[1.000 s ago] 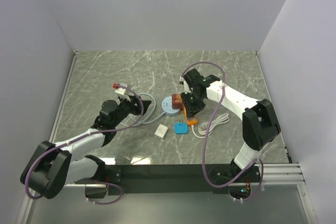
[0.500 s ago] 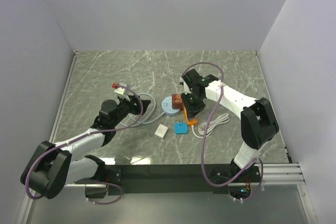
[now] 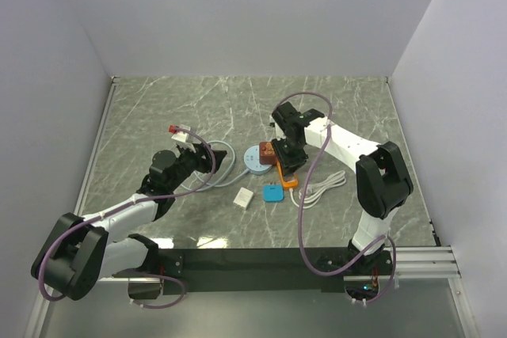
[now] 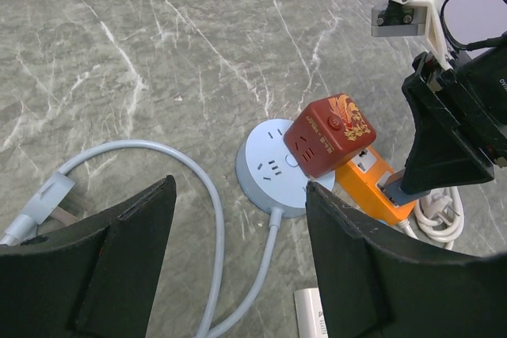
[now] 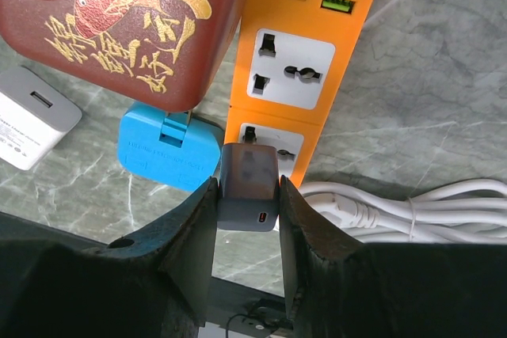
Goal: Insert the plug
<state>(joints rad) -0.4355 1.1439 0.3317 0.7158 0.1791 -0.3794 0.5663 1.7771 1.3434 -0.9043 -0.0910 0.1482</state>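
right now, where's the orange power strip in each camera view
Top external: orange power strip just right of centre, under the right arm.
Left wrist: strip right of centre, low.
Right wrist: strip upper middle, above the grey plug held in the right claw.
Shared landmark: red cube socket beside the strip.

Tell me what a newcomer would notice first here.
The dark red cube with its gold fish print, at mid-table between the round blue socket and the orange power strip. Next, the right gripper shut on a grey plug at the strip's end.
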